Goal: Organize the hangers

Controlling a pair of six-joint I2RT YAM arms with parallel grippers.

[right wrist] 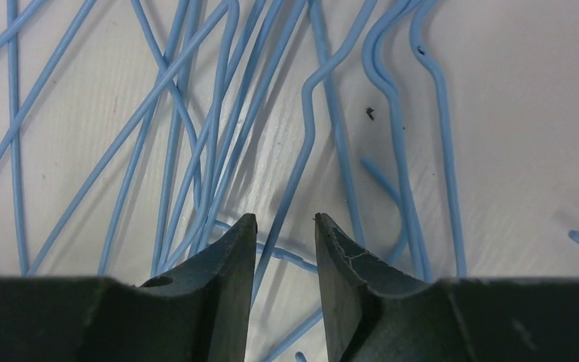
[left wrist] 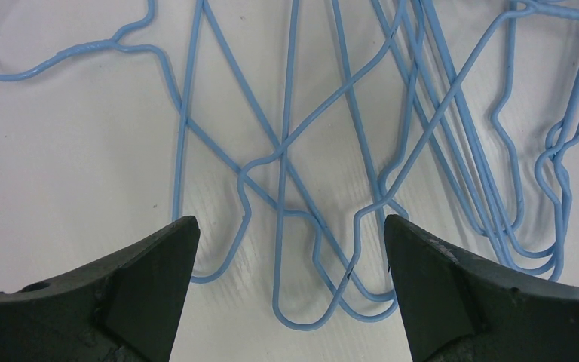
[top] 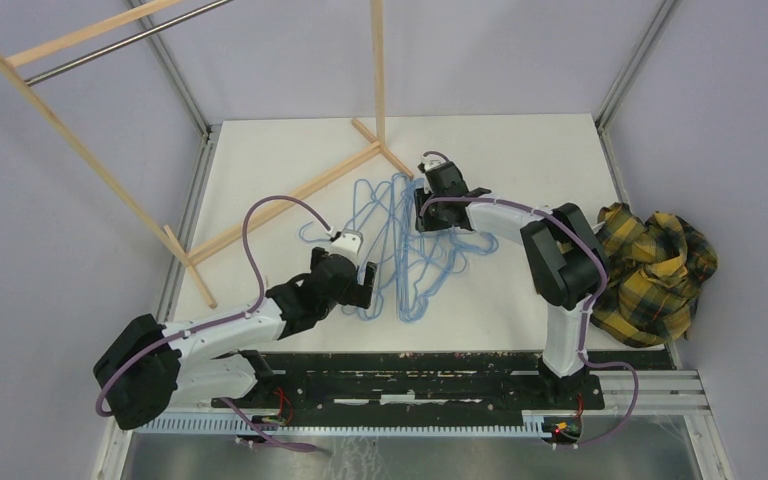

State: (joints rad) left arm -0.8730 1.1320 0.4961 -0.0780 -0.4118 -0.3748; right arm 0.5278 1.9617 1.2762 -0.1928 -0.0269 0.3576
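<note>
Several light-blue wire hangers (top: pixel 401 243) lie tangled in a pile on the white table (top: pixel 530 150). My left gripper (top: pixel 367 285) hovers at the pile's near-left edge, wide open. In the left wrist view its jaws (left wrist: pixel 292 226) frame the rounded lower corners of the hangers (left wrist: pixel 281 148) without touching them. My right gripper (top: pixel 422 214) is low over the pile's far-right side. In the right wrist view its jaws (right wrist: pixel 285 220) stand narrowly apart with one hanger wire (right wrist: pixel 321 38) running between them, close to the left finger and not clamped.
A wooden rack (top: pixel 290 198) with a metal rod (top: pixel 130 40) stands at the back left, its foot touching the pile's far edge. A yellow plaid cloth (top: pixel 652 265) lies bunched at the table's right edge. Purple cables loop off both arms.
</note>
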